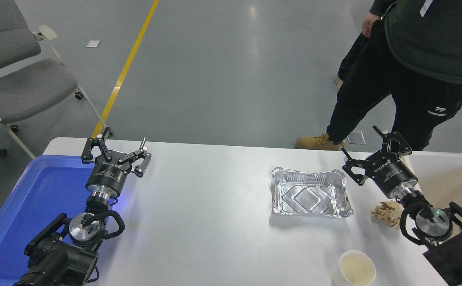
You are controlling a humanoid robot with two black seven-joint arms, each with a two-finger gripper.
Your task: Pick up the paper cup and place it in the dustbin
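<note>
The paper cup [356,269] stands upright near the table's front edge at the lower right, white with a cream inside. The beige dustbin [449,174] shows at the right edge, beyond the table's end; only part of its rim and inside is in view. My right gripper [361,143] is open and empty, raised over the table's far right, well behind the cup and beside the dustbin. My left gripper [119,145] is open and empty, parked at the left over the edge of the blue tray.
A rectangular foil tray [311,193] lies between the arms, right of centre. A crumpled tan paper wad [386,213] lies under my right wrist. A blue plastic tray [36,206] fills the left side. A person [414,59] stands at the far right.
</note>
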